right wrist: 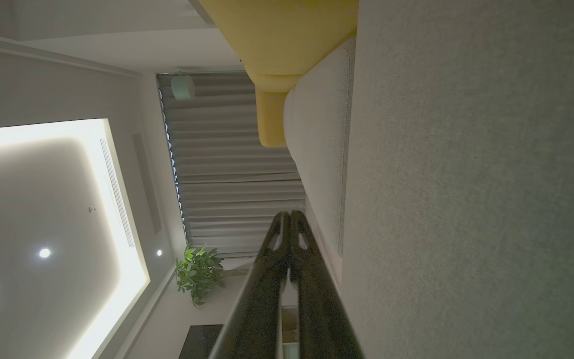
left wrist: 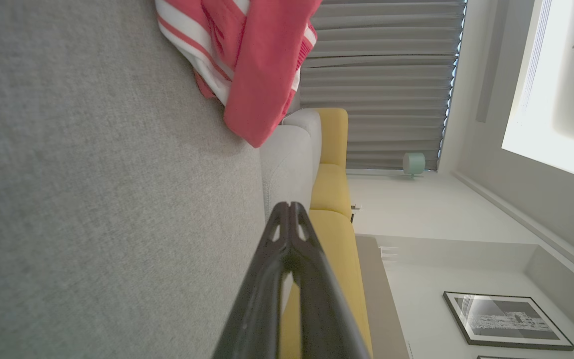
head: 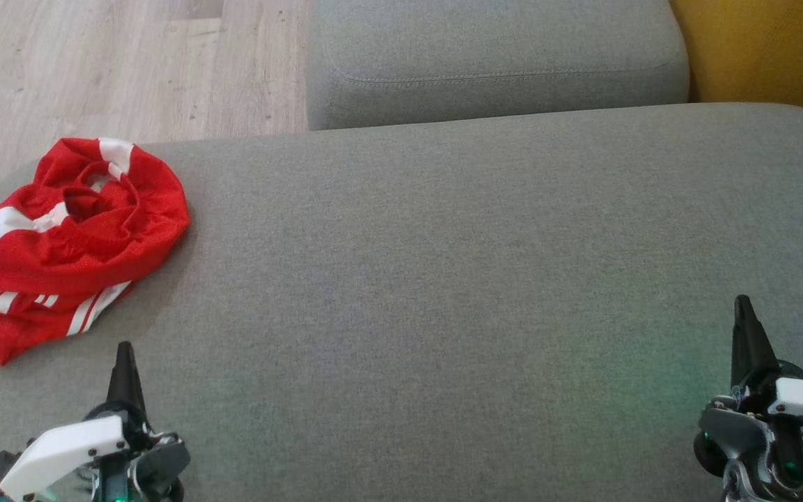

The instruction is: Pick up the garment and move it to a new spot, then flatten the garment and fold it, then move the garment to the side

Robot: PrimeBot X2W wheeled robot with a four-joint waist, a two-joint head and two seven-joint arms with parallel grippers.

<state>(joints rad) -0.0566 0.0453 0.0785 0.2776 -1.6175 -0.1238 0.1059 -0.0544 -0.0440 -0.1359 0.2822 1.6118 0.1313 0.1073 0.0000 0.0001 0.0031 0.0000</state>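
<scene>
So, the red garment point(head: 74, 237) with white stripes is found bunched up in a heap at the far left corner of the big grey cushion point(head: 443, 244), trailing down along its left edge, with one white strip stuck out at the near end. Whether any of it hangs over that edge can't really be told. The left gripper point(head: 125, 348) is seen toward the near left corner, close to the garment's near end but not touching it, and its jaws are pressed together with nothing in them. The right gripper point(head: 743, 303) is held over by the right edge, well apart from the garment, jaws likewise shut tight and empty. In the left wrist view the closed fingertips point(left wrist: 289, 207) are seen with the garment point(left wrist: 262, 75) ahead of them. A second grey cushion point(head: 499, 63) is butted against the far edge, yellow upholstery point(head: 764, 49) is seen past the far right corner, and pale wood floor point(head: 95, 63) beyond the far left.
</scene>
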